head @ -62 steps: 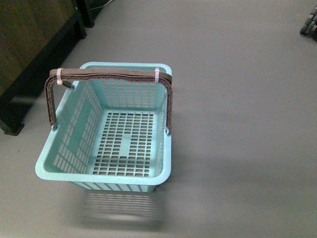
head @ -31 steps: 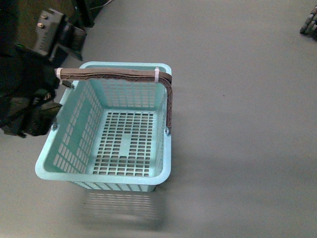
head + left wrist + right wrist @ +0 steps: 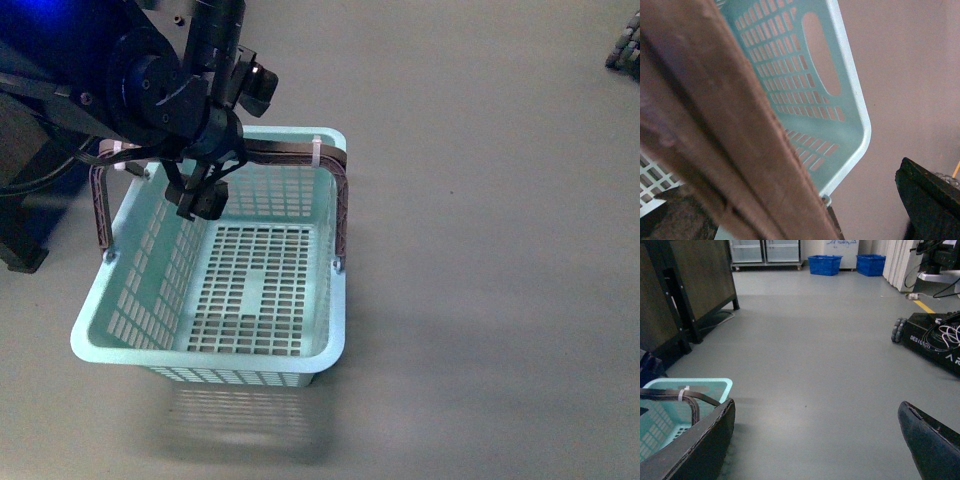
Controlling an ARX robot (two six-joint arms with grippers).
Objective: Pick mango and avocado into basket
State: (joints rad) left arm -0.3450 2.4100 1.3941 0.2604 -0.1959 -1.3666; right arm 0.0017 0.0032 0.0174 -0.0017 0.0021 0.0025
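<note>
1 turquoise slotted basket [image 3: 200, 358], brown handle [image 3: 280, 151]

We see a light turquoise basket [image 3: 210, 361], slotted sides, upright on the floor [image 3: 480, 250], left of centre, brown handle [image 3: 343, 205] raised.

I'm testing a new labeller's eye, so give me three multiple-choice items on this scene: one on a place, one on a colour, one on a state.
1. Where is the left gripper?
A) above the far end of the basket, by the handle
B) on the floor to the right of the basket
C) under the basket

2. What colour is the handle?
A) white
B) brown
C) blue

3. What lies in the basket?
A) two fruits
B) a bottle
C) nothing

Key: 1 A, the front view shows it hanging there. 2 B, it is brown against the turquoise walls. 3 C, the slotted bottom is bare.
</note>
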